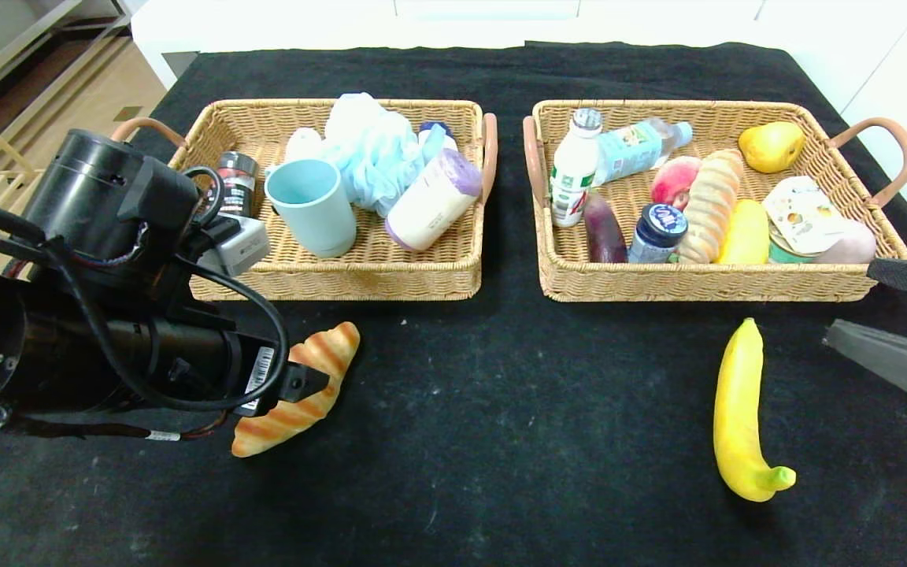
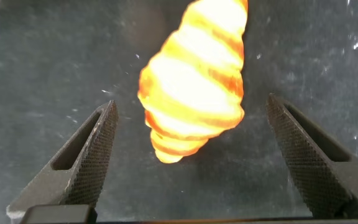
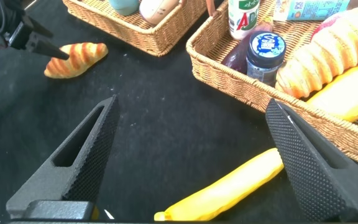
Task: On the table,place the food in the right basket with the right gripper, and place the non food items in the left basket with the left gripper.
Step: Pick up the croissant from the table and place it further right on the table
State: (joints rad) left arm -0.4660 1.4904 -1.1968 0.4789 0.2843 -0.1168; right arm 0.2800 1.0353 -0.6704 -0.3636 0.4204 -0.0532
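1. You have a black cloth table [image 1: 501,409] with white furniture behind it and a wooden floor off to the robot's left.
2. Two wicker baskets stand side by side at the back: the left basket [image 1: 343,276] holds a cup, sponge and bottles; the right basket [image 1: 705,279] holds bottles, fruit and bread.
3. Your left gripper [image 2: 194,155] hovers over the croissant [image 1: 300,390], its fingers spread wide on either side without touching.
4. Your right gripper [image 3: 191,155] waits at the table's right edge, equally wide apart, above the banana [image 1: 741,413].
5. The banana lies in front of the right basket, long axis running front to back, stem toward you.
6. The croissant lies diagonally in front of the left basket. Only the left wrist view shows its near tip sitting between the fingers.
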